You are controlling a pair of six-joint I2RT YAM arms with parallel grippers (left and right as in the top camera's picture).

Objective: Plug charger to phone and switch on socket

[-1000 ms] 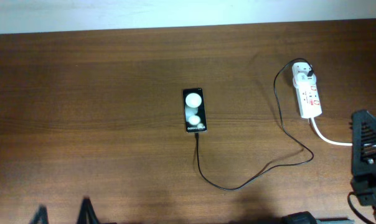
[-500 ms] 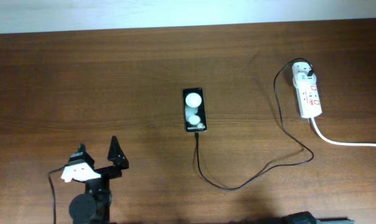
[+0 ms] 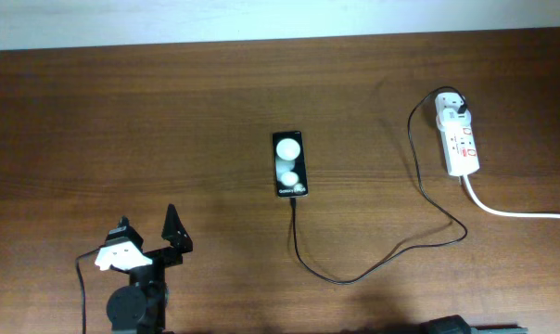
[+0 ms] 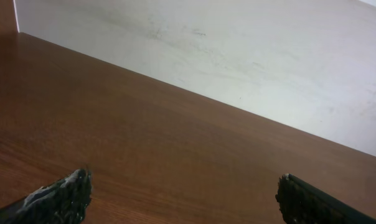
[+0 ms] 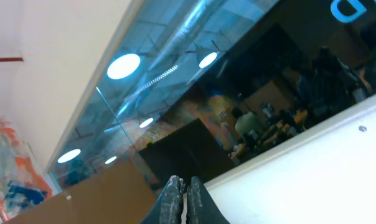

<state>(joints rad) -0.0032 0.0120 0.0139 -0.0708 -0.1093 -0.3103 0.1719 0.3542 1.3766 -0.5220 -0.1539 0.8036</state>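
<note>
Phone (image 3: pixel 290 164) lies mid-desk (image 3: pixel 122 111); charger (image 3: pixel 354 276) loops to the socket (image 3: pixel 458 139) at right
Left gripper (image 4: pixel 183 190) gapes wide above the near-left desk; right gripper (image 5: pixel 181 190) has its fingers pressed together, pointing upward; charger tip touches the phone's near edge

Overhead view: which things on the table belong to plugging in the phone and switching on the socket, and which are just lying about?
For the job:
phone
charger, the thin black cable
socket, the white strip
left gripper, open

Just there:
thick white cord, which leaves the strip toward the table's right edge
wooden table
</note>
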